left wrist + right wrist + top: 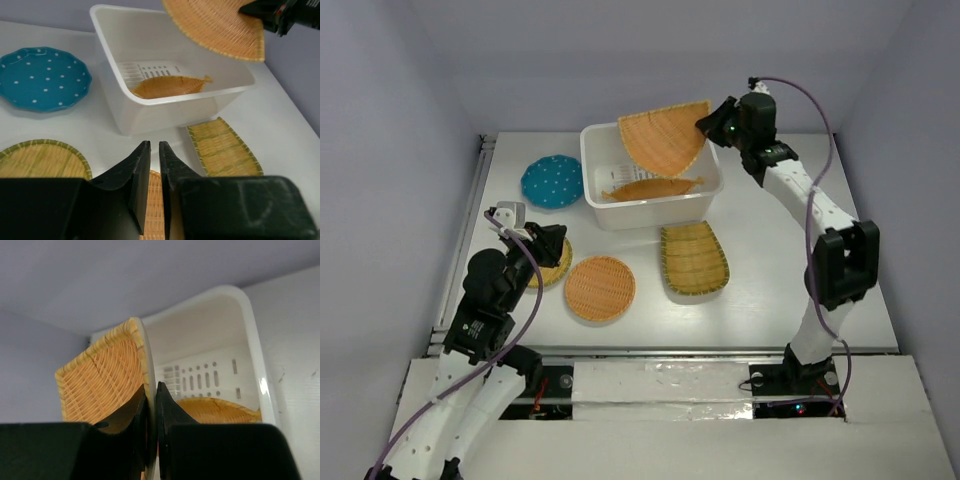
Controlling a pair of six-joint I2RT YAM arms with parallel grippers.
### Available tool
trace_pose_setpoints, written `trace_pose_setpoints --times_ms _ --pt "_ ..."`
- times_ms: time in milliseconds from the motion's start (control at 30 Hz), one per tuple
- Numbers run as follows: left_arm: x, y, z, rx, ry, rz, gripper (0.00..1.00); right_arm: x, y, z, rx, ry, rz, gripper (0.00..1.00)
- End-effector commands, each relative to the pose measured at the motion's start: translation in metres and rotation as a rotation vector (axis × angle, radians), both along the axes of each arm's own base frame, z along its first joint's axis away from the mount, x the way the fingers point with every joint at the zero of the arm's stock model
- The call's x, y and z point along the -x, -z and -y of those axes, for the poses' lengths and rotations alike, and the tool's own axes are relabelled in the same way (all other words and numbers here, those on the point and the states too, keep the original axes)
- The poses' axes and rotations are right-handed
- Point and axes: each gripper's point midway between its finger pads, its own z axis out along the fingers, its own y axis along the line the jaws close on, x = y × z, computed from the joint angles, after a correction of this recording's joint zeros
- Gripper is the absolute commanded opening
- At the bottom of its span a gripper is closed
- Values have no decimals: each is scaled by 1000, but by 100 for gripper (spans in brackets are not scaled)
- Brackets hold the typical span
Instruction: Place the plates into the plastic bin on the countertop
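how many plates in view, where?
6. Teal dotted plate left of the bin; fan plate held over it by the right gripper; boat plate inside; scoop plate and round orange plate in front; round green-rimmed plate partly under the left arm.

Woven bamboo plates (600,288) (rough, matt); smooth glossy plastic bin (655,215); teal plate (552,183) perhaps glazed ceramic.

Left arm (470,400): white tubular links, black joint housings, small white-grey box (508,215) at the wrist end. Right arm (800,190): same build, white links, chunky black elbow block (842,262), black wrist housing with a green light (728,128). Purple-grey cable (817,100) on the left arm (395,445) and on the right arm. Right base (800,375) black, at the counter's near edge. Left gripper (155,150) and right gripper (151,390): matte black wedge fingers (135,170), boxy black body behind.
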Motion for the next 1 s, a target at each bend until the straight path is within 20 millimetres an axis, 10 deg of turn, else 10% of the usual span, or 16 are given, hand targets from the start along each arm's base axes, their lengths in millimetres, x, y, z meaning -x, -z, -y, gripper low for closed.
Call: trace_pose_setpoints --times_ms 0,367,467,700,967 --pt "-6 -18 -8 22 -38 42 10 -12 -28 -18 -12 -31 73 0" --pt "-19 -11 -24 17 -109 18 13 -19 69 -60 15 -122 -69 0" --pt "-19 -11 -23 16 -103 15 17 -18 81 -59 17 -118 -86 15" --pt "-15 -15 -22 24 -88 32 24 -15 55 -56 26 -117 -44 65" --pt "-7 -23 -17 30 -60 64 27 10 -12 -37 66 -87 93 79"
